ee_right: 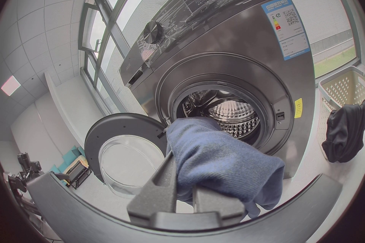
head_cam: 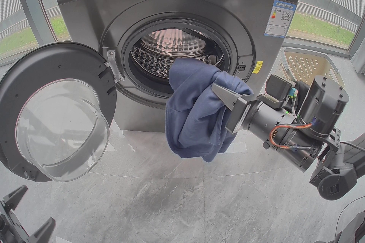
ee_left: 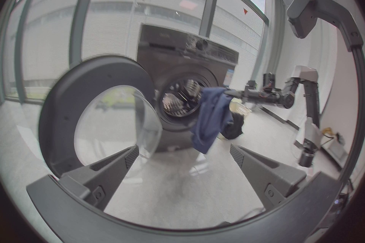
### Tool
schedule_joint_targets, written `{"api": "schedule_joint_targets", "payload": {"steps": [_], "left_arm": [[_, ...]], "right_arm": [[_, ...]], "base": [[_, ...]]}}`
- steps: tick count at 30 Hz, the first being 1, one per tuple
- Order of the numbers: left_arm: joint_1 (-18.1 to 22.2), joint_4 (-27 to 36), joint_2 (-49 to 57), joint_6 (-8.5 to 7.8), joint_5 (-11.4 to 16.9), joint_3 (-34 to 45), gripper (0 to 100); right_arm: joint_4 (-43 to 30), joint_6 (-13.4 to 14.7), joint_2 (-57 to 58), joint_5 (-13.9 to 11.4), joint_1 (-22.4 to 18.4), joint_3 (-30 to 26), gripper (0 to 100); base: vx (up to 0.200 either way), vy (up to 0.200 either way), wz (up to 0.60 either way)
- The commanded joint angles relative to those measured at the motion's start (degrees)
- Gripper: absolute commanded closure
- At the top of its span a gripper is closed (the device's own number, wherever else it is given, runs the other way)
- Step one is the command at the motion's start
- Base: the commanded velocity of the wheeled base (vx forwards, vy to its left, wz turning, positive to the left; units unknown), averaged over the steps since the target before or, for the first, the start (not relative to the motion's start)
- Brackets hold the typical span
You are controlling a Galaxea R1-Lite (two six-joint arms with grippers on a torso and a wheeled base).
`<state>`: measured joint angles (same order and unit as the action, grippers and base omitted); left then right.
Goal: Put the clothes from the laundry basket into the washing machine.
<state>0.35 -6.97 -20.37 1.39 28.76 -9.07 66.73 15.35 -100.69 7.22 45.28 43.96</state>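
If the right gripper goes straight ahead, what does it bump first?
Likely the drum inside the washing machine: the right gripper, shut on the blue garment, points into its open mouth; depth unclear.

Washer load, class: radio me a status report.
Right gripper shut on blue garment, before the open drum. Left gripper open, low. Door open, nothing blocking; black garment at basket.

The tool [ee_right: 186, 186] was clamped on a blue garment [ee_right: 228, 164], which bunched over its fingers [ee_right: 159, 186] and hung past them. Straight ahead of the tool stood the washing machine [ee_right: 235, 46], the garment's upper fold just before the drum [ee_right: 228, 111]. The round door [ee_right: 121, 149] stood swung wide to one side of the tool. On the other side sat the laundry basket [ee_right: 342, 84], with a black garment [ee_right: 346, 133] draped over its rim.
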Motion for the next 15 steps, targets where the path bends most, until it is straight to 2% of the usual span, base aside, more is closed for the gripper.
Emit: {"api": "schedule_joint_targets", "payload": {"steps": [1, 2, 4, 5, 7, 8, 11, 15], "left_arm": [[-1.41, -7.53, -19.0, -1.74, 4.2, 0.81, 0], [-3.08, -10.08, -22.52, -1.83, 4.29, 0.81, 0], [-3.34, -10.25, -22.87, -1.92, 4.29, 0.81, 0], [-5.8, -12.45, -25.6, -1.83, 4.2, 0.81, 0], [-6.15, -12.63, -25.86, -1.83, 4.2, 0.9, 0], [-9.85, -14.21, -28.85, -1.65, 3.5, 0.63, 0], [-14.59, -15.44, -34.91, -1.3, 2.27, -1.21, 0], [-17.49, -20.1, -43.09, -0.86, 1.3, -2.62, 0]], "right_arm": [[0.77, 0.03, -3.9, 1.22, -0.19, 2.89, 100], [0.77, 0.03, -3.98, 2.28, -0.19, 3.33, 100], [0.77, 0.12, -3.98, 2.28, -0.19, 3.41, 100], [0.77, 0.12, -3.98, 2.36, -0.19, 3.59, 100], [0.77, 0.12, -3.98, 2.28, -0.28, 3.59, 100], [0.77, 0.12, -3.9, 2.28, -0.19, 3.94, 100], [0.86, 0.21, -3.9, 2.28, -0.01, 3.94, 100], [0.86, 0.21, -3.54, 2.45, 0.08, 3.5, 100]], "base": [[0.0, 0.0, 0.0], [0.0, 0.0, 0.0], [0.0, 0.0, 0.0], [0.0, 0.0, 0.0], [0.0, 0.0, 0.0], [0.0, 0.0, 0.0], [0.0, 0.0, 0.0], [0.0, 0.0, 0.0]]}}
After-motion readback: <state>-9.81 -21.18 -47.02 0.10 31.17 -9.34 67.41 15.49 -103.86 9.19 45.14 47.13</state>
